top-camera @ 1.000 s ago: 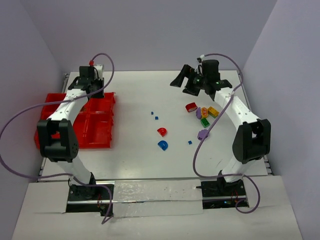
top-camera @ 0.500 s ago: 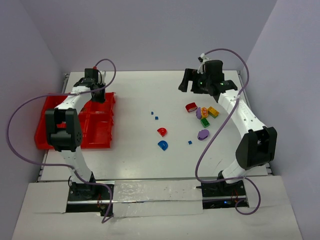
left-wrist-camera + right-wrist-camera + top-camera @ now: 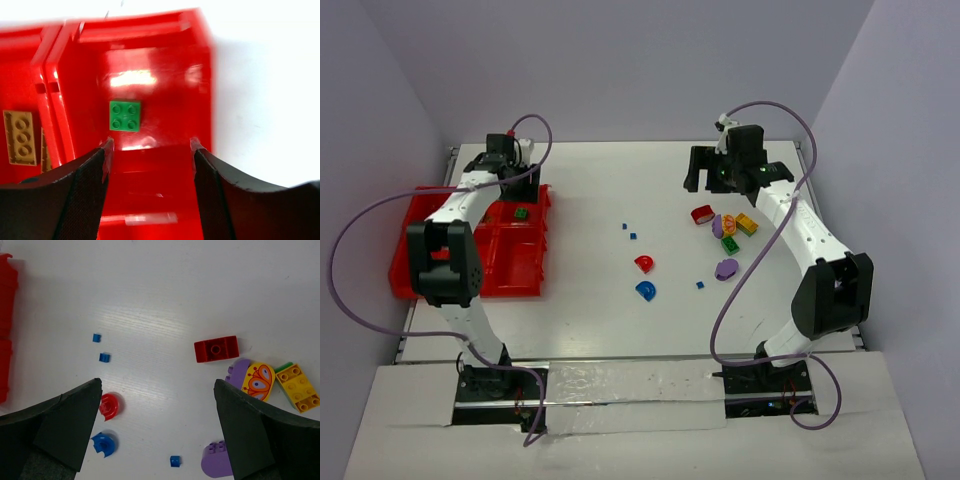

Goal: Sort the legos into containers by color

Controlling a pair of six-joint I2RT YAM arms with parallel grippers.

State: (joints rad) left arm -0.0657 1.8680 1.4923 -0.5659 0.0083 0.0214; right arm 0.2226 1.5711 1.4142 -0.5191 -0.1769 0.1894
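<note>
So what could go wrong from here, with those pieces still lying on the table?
1. The red block, purple piece, butterfly piece and yellow block sit crowded close together. The open right gripper above them may knock neighbours while taking one.
2. The tiny blue bits look very small beside those broad fingers, so a grab could miss or flick them away.

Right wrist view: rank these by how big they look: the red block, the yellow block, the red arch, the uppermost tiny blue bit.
1. red block and yellow block: they look about alike, so I won't rank one over the other.
2. red arch: clearly smaller.
3. uppermost blue bit: smallest by far.
</note>
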